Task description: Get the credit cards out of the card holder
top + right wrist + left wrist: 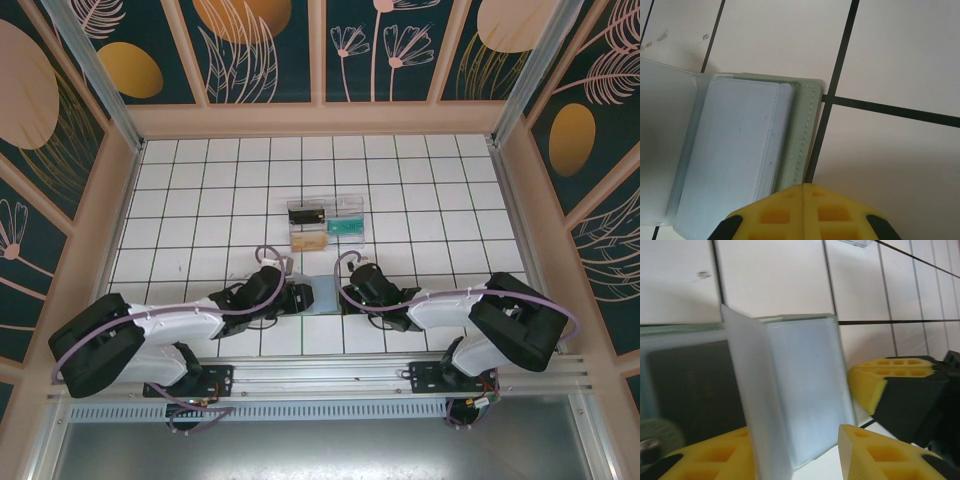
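The card holder lies open on the tiles between my two grippers. Its grey-green cover and pale blue inner panel show in the right wrist view. In the left wrist view, one frosted sleeve leaf stands upright, and a dark credit card lies in a sleeve to its left. My left gripper is open, its fingers either side of the upright leaf. My right gripper is shut, its tips on the cover's right edge, with nothing visible between them.
A clear compartmented tray stands just beyond the card holder, with a dark, a teal and a tan flat item in it. My right gripper's yellow finger sits close to the holder's right side in the left wrist view. White tiles surround everything.
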### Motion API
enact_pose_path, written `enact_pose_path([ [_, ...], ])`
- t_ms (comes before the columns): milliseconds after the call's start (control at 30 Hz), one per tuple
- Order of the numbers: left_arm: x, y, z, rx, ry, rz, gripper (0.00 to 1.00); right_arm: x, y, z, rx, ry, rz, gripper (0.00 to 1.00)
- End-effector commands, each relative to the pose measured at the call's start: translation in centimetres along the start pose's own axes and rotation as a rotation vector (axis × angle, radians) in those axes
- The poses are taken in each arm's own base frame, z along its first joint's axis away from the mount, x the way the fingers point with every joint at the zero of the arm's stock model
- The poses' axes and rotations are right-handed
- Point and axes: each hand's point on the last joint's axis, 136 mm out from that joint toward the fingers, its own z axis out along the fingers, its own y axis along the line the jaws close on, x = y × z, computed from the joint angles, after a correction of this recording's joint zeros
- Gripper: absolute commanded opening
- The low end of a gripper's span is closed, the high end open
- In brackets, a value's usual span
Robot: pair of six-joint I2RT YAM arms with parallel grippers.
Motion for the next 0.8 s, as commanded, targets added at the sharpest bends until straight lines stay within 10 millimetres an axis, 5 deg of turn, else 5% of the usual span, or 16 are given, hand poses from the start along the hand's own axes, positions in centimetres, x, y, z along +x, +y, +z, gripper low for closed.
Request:
enact_pose_path([
  [0,-0.6,-2.8,0.6,0.076,-0.006,0.047,0.43,0.6,0.2,0.1,-0.003,0.024,0.012,0.07],
  [267,0.7,-3.3,2.2,0.072,0.042,0.058,0.37,0.2,-0.1,-0.4,0.017,0.006,0.018,0.10],
  [533,-1.6,0.1,-1.4,-0.090,-0.107,0.080,0.35,-1.1,0.3,-1.6,0.002,-0.029,0.020,0.11],
  [767,-2.4,3.6,-2.7,-0.181,-0.136,0.058,0.11,-3.2,3.4,-2.3,-0.111,-0.039,0.034,0.14],
])
